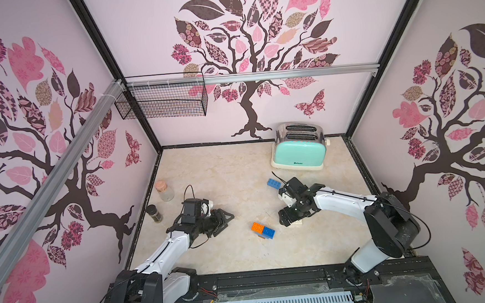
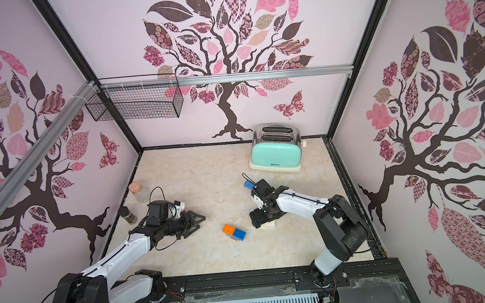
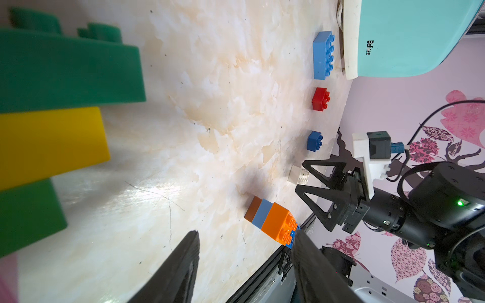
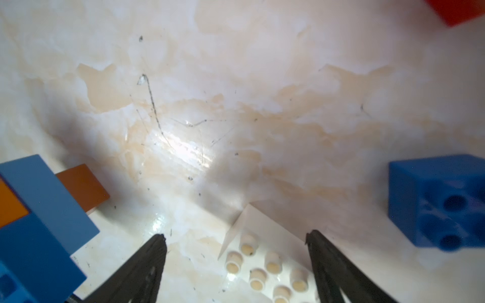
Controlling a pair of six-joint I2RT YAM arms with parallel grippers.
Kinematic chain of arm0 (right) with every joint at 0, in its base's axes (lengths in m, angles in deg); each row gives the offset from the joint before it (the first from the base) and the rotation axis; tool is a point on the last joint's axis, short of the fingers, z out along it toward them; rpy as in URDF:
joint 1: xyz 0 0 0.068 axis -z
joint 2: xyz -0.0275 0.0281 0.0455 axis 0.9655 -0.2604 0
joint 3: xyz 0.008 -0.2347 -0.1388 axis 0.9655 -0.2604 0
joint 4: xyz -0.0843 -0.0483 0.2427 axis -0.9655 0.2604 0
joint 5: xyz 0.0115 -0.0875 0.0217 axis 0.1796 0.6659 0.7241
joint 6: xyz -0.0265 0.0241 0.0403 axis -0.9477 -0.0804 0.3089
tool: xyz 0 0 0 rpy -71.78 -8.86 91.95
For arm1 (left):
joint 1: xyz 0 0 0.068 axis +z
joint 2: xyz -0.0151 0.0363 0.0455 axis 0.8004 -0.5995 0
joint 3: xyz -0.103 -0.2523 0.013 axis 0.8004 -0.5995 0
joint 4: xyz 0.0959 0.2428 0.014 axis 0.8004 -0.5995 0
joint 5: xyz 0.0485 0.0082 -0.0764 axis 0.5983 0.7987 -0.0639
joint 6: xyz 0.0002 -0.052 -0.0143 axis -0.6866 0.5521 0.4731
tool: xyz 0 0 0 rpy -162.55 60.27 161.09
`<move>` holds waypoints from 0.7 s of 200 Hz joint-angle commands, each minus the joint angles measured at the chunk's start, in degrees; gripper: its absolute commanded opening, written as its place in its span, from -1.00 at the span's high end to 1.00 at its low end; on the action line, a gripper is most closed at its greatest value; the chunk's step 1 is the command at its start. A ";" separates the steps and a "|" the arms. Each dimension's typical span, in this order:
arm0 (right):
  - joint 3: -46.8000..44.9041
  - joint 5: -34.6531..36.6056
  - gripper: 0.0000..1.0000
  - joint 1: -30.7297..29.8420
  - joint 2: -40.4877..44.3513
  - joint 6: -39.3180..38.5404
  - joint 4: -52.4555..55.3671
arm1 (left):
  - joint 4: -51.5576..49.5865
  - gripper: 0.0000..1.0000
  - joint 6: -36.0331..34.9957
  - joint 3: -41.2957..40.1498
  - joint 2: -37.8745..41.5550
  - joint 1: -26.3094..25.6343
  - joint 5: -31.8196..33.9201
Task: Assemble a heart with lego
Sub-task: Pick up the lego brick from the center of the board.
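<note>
Bricks loose on the marbled tabletop (image 1: pixel 236 170), none yet in a heart shape. Right gripper (image 4: pixel 235 234) low over the white brick (image 4: pixel 265 259), jaws wide apart. One finger (image 4: pixel 153 259) clear of the brick with bare table between, the other hard by its edge; contact there impossible to tell. Nothing gripped.

Just beside the white brick, toward the left arm, orange-and-blue stack (image 1: pixel 263 230): orange and blue bricks side by side on top, light blue and brown layers beneath. Light blue long brick (image 1: pixel 273 183) farther back, near the mint-green toaster (image 1: pixel 299 154) and partly behind the right wrist. Red brick (image 3: pixel 320 99) and small blue brick (image 3: pixel 314 141) in a line between the long brick and the white one, seen from the left wrist, hidden under the right arm in both top views.

Left gripper (image 1: pixel 225 224) near the stack, not touching, jaws partly spread and empty. Green-and-yellow bricks (image 3: pixel 52 105) close to the left wrist camera, blurred. Cork-lidded glass jar (image 1: pixel 164 190) and dark spice shaker (image 1: pixel 154 213) by the left wall. Wire basket (image 1: pixel 163 100) up on the rail.
</note>
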 commanded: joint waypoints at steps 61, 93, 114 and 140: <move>-3.00 3.53 -0.54 -2.94 4.77 5.74 2.44 | 1.60 -0.19 0.50 -0.85 1.11 -0.94 0.43; 1.88 10.28 -0.27 -5.80 0.52 4.87 6.04 | 2.10 -0.18 0.90 -0.94 0.93 -1.31 0.61; 3.72 12.12 -0.22 -6.98 -2.13 4.12 7.88 | 1.62 -0.18 0.68 -0.75 1.04 -1.30 0.79; 4.42 12.56 -0.18 -7.42 -3.00 3.59 8.48 | 1.71 -0.18 0.73 -0.89 0.89 -1.30 0.88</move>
